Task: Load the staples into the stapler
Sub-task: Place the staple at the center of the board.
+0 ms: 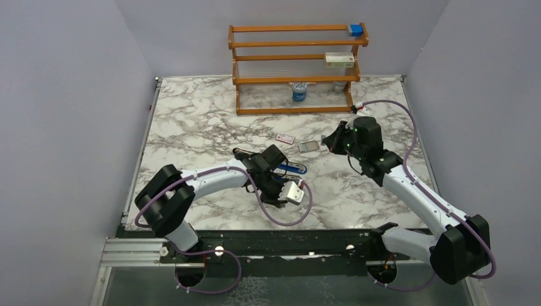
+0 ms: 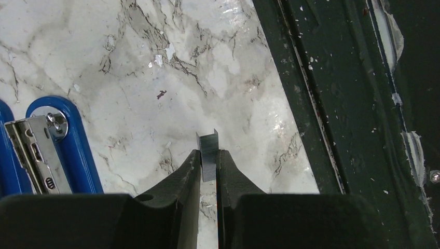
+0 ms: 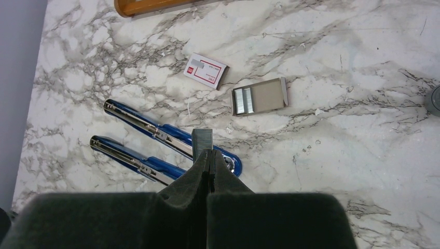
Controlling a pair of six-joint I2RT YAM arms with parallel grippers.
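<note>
- The left gripper [image 2: 208, 156] has its black fingers nearly together. They pinch a short ridged strip of silver-grey metal staples [image 2: 209, 141] by its sides, and the strip's end sticks out past the tips.
- The right gripper [image 3: 209, 154] is pressed fully together. A second strip [image 3: 201, 140] of the same ridged grey metal shows at its tips, seemingly nipped by one thin edge.
- Two long blue staplers lie swung open side by side on the white, grey-veined marble table [image 3: 337, 155]. Both have bright metal showing along them, near the left gripper.
- Risk: each hold on the smooth, thin metal is narrow. A tilt, or a knock against the channel wall, could twist a strip, snap it or drop it.
- Risk: nothing holds the staplers, so a push would probably slide them across the polished marble.
- Beyond, a flat grey tray [image 3: 267, 96] holds spare strips [image 3: 243, 101], beside a small pink-and-white card box [image 3: 206, 70].
</note>
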